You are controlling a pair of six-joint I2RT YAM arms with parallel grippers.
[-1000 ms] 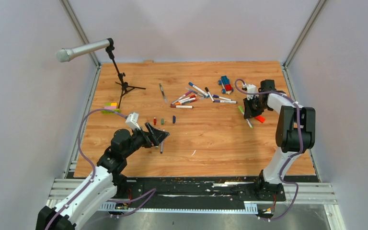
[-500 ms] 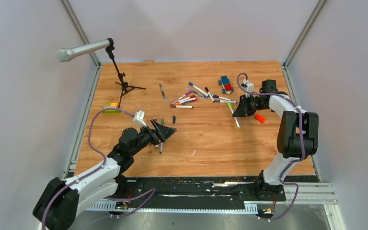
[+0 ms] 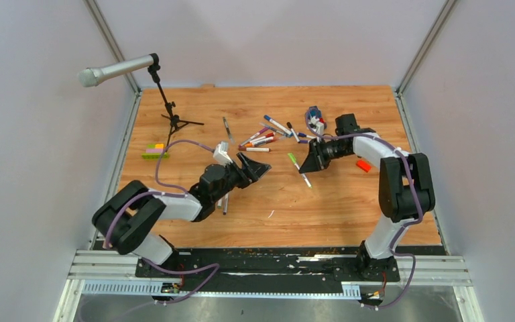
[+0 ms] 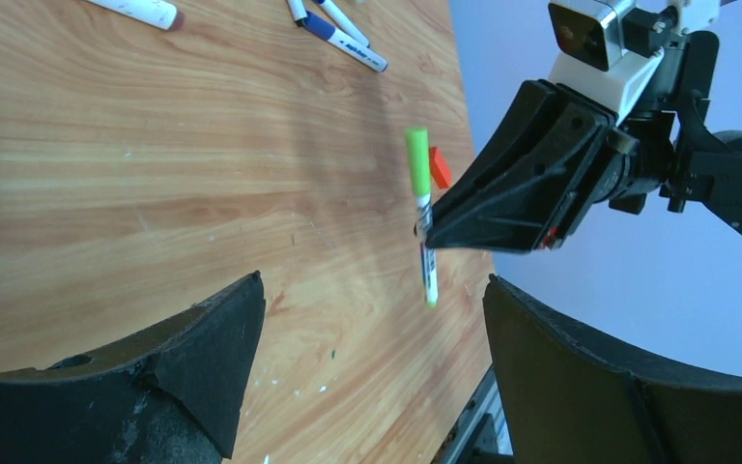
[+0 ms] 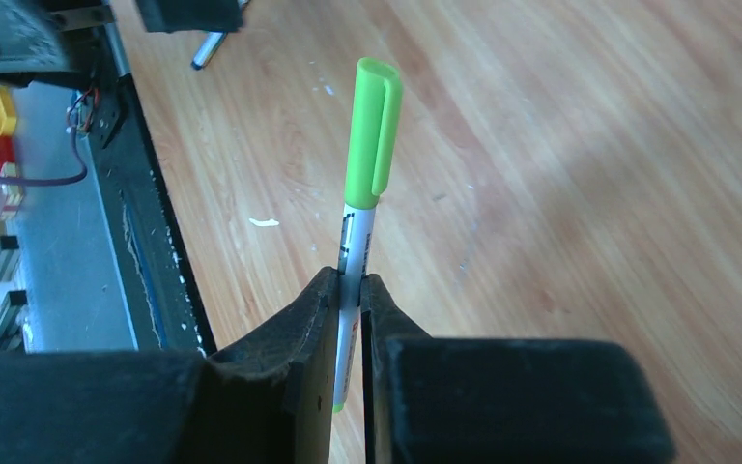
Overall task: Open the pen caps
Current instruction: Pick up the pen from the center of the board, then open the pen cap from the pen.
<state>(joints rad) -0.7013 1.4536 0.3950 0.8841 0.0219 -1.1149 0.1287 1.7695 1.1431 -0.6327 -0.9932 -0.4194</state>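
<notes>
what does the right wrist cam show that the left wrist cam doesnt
Only right wrist: the clip on the green cap, a white scrap, the black front rail. Only left wrist: the orange block, loose pens. Both: the right gripper shut on the green-capped pen, cap on.

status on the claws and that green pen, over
Right claw shut on green pen, mid-barrel, held in the air. Green cap on. Left claw open, facing it, not touching. Nothing between them.
</notes>
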